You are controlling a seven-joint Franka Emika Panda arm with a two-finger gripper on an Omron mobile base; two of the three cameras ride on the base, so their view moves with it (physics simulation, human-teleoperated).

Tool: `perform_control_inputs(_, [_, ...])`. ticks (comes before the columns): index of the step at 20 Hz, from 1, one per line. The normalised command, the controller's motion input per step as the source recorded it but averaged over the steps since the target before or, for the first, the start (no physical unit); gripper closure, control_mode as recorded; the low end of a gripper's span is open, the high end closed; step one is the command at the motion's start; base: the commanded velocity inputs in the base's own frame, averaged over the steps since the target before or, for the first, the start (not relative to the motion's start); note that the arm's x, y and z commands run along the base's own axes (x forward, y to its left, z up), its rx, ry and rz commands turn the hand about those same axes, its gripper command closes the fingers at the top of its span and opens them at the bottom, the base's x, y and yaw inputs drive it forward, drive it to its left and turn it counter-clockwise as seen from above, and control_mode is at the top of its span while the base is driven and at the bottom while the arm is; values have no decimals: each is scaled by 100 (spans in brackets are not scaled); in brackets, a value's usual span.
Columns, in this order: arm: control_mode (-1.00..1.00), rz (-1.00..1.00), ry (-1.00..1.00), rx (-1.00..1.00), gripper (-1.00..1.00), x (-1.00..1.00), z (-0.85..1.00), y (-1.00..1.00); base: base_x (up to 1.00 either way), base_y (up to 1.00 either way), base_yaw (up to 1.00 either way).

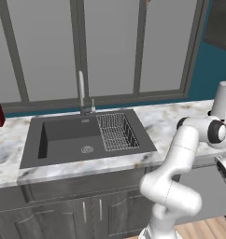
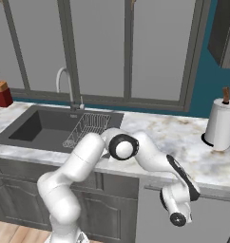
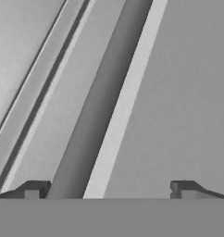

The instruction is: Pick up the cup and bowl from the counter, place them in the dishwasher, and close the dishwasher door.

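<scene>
My gripper point(image 3: 109, 190) is open, its two dark fingertips point(image 3: 35, 189) spread wide with nothing between them. It hangs low in front of the dishwasher door point(image 2: 212, 213), a plain grey panel standing upright under the counter point(image 2: 174, 137). My wrist point(image 2: 176, 209) is right against that panel. Up close, the hand view looks onto flat grey surface crossed by a darker band and a pale strip. The door also appears at the lower right of the left base view point(image 1: 199, 191). The cup and the bowl are out of view.
A dark sink point(image 1: 35, 158) with a wire basket point(image 1: 116, 131) and a faucet point(image 1: 81, 93) sits left of the arm. A paper towel roll point(image 2: 220, 124) stands on the counter at right, a red block point(image 2: 0, 92) at far left. Dark cabinet doors point(image 1: 63, 219) line the front.
</scene>
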Motion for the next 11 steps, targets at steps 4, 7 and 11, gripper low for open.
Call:
perform_control_inputs(4, [-100,0,7,16,-100,100,-27,-36,0,0,0])
perform_control_inputs(7, [-100,0,7,13,-100,100,-24,-35,0,0,0])
perform_control_inputs(11, [-100,0,12,1,-100,100,-31,-25,0,0,0])
